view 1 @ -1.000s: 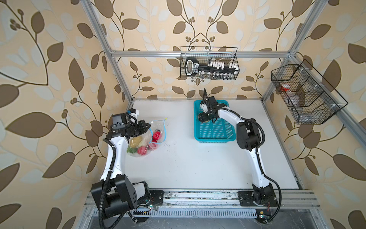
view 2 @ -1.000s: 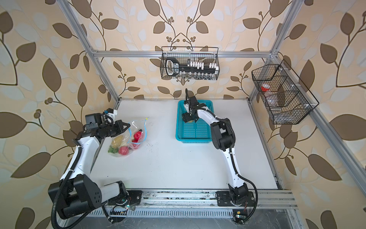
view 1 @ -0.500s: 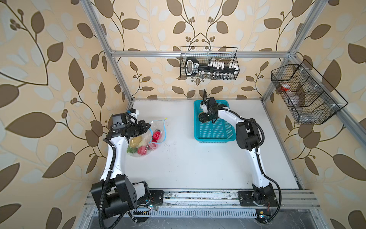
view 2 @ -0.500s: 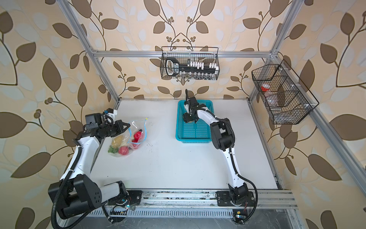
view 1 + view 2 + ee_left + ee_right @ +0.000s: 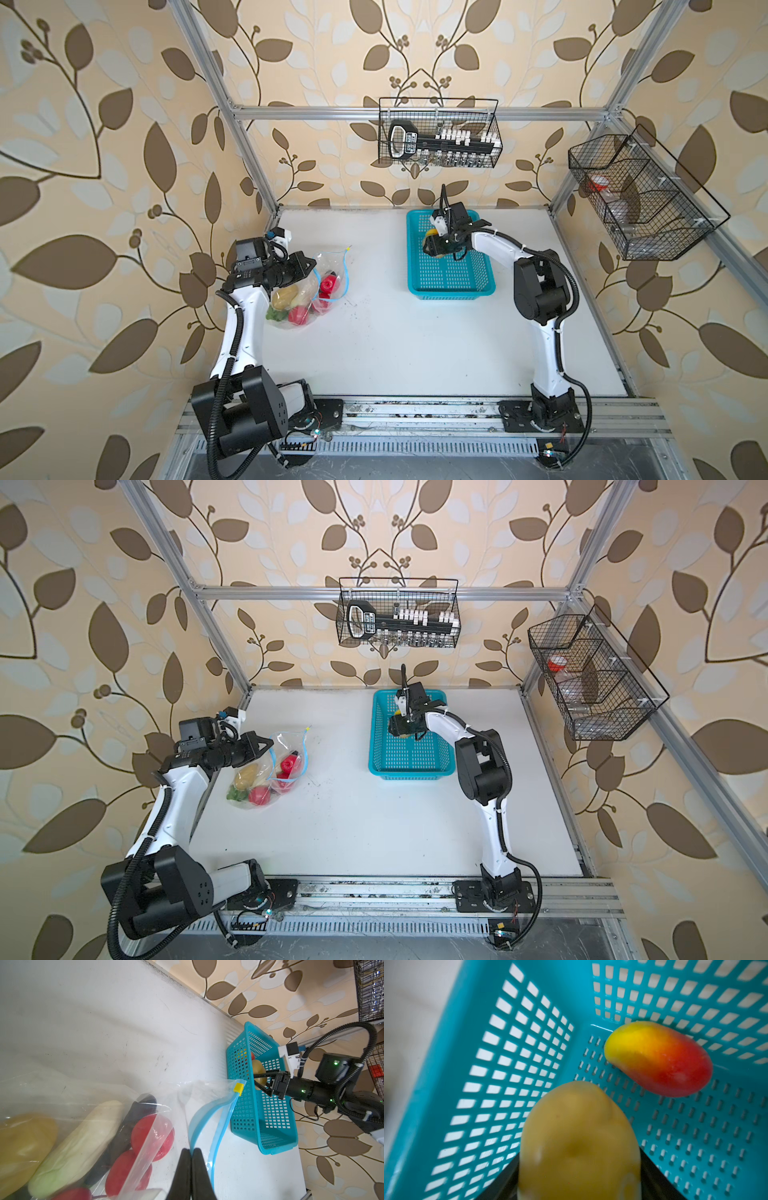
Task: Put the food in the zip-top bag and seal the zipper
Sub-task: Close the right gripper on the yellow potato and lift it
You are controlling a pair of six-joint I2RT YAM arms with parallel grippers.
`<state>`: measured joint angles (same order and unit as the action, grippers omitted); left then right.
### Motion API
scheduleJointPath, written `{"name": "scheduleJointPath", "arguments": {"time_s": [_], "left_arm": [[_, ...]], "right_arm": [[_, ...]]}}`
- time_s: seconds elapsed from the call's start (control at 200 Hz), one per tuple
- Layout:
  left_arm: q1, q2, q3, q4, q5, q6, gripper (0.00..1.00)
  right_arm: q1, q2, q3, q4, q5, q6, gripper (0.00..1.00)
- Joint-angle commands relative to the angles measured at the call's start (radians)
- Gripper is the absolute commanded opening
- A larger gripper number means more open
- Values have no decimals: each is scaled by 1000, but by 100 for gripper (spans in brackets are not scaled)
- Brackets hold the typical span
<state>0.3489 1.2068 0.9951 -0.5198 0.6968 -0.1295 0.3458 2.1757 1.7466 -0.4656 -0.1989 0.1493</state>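
- In both top views the zip-top bag (image 5: 309, 291) lies near the left edge of the table (image 5: 415, 340). A broad bare stretch of white separates it from the turquoise basket (image 5: 451, 286), which sits at the back middle, close to the rear wall.
- In the same views the left arm stands folded along the left edge, with the left gripper (image 5: 308, 266) reaching level over the bag. The right arm arches up from the front rail, and the right gripper (image 5: 432, 246) dips into the basket's left half.
- Left wrist view: the left gripper's fingers (image 5: 185, 1167) are pressed together on the bag's mouth edge. From there the zipper (image 5: 220, 1126) gapes apart up to the yellow slider tab (image 5: 238, 1087). Red round fruits (image 5: 152, 1136) and a white vegetable (image 5: 79, 1142) lie inside the bag.
- Right wrist view: the jaws clasp the tan potato (image 5: 579, 1136) from both sides, near the basket's side wall. The red-yellow fruit (image 5: 658, 1058) lies apart from it on the basket floor, by a corner.
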Motion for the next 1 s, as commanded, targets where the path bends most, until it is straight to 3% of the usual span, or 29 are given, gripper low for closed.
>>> {"name": "scheduleJointPath", "arguments": {"time_s": [0.0, 0.995], "left_arm": [[15, -13, 13, 8, 1, 19, 0], [18, -49, 10, 9, 41, 18, 0]], "right_arm": [[2, -61, -42, 50, -49, 36, 46], [39, -410, -446, 302, -31, 268, 39]]}}
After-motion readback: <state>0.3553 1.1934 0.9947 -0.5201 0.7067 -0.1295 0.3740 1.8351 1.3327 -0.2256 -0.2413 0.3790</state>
